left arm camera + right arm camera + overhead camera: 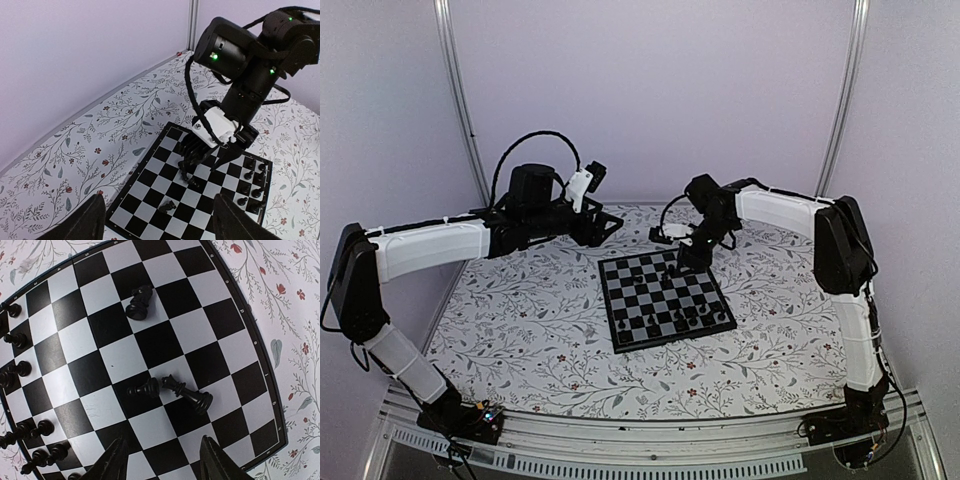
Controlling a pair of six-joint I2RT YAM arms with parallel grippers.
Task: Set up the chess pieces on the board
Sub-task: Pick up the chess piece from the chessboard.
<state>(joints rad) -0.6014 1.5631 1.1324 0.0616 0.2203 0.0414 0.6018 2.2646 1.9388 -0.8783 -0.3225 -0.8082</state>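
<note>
The board [632, 322] lies at the table's middle; it also shows in the left wrist view [142, 192] and the right wrist view [210, 285]. Several chess pieces [691, 318] stand along its near side. Three lie toppled: a knight [139, 304] [167, 205], a pawn [145, 389] and a taller piece [191, 395]. My right gripper [683, 262] [165, 465] hovers open and empty just above the pawn and the taller piece. My left gripper [607, 228] [162, 227] is open and empty, raised off the board's far-left corner.
The table wears a floral cloth [520, 320]. White walls and two metal frame poles [460, 100] close the back. The right arm's forearm [250, 60] hangs over the board's far side in the left wrist view.
</note>
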